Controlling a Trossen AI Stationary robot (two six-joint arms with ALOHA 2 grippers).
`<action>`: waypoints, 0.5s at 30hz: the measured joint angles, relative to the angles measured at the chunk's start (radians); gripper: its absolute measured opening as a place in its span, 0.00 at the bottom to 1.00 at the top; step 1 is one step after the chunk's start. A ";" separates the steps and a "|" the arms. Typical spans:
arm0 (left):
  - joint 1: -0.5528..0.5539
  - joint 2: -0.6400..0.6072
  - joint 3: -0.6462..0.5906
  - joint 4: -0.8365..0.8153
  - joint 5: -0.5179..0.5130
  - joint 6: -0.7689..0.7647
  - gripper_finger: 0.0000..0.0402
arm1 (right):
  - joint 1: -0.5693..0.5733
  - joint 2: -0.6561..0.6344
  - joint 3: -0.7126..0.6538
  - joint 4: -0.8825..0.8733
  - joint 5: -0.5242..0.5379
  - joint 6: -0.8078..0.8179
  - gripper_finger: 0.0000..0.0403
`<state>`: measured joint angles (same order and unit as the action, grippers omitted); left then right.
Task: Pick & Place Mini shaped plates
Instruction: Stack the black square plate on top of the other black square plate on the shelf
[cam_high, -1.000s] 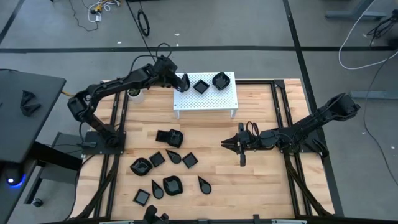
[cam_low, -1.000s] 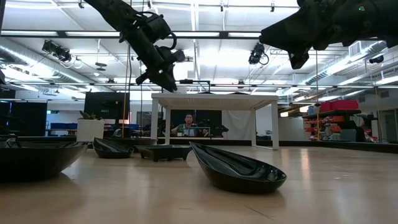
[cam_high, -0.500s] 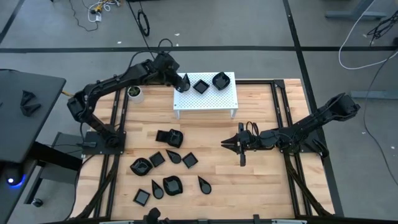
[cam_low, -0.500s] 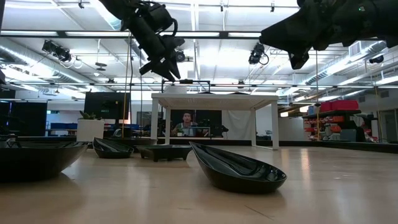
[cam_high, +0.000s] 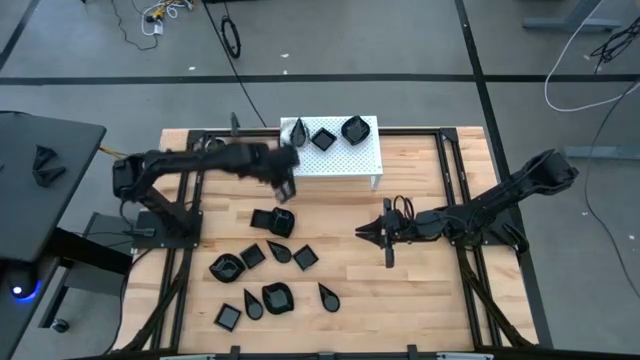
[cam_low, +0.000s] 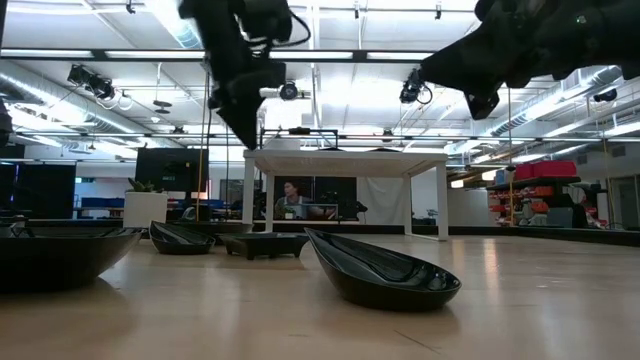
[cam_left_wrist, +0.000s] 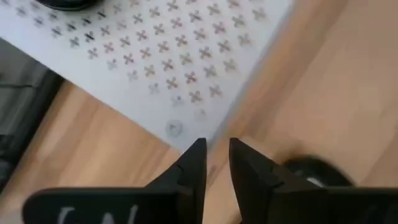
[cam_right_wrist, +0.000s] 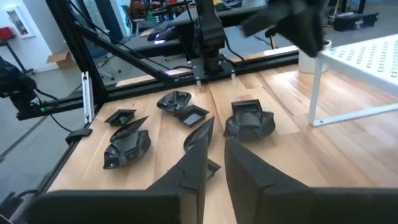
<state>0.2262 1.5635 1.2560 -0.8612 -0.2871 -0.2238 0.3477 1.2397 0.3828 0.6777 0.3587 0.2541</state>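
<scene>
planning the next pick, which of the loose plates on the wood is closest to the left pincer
The stacked pair of plates, just below the left pincer near the white stand's front edge; the other plates lie farther toward the table's near edge.

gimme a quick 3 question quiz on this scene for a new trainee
1. How many black plates sit on the white perforated stand?
2. True or false: the right gripper is holding a plate.
3. The left gripper is: A) over the stand's top, B) just off the stand's front edge above the wooden table, C) down among the plates on the table.

Key
1. Three: a teardrop plate, a square plate and a shell-shaped plate.
2. False; it hangs empty over bare wood, fingers nearly together.
3. B.
</scene>
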 joint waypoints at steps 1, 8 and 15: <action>-0.043 -0.006 -0.021 0.001 -0.021 -0.022 0.18 | 0.000 0.006 0.000 0.001 0.000 0.004 0.15; -0.368 -0.101 -0.203 -0.002 -0.241 -0.273 0.18 | 0.000 0.113 0.000 0.134 -0.001 0.075 0.15; -0.628 -0.272 -0.298 -0.007 -0.437 -0.549 0.18 | -0.010 0.256 0.098 0.227 -0.011 0.101 0.15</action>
<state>-0.4015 1.2918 0.9584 -0.8683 -0.7244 -0.7725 0.3379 1.4955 0.4806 0.9048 0.3472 0.3554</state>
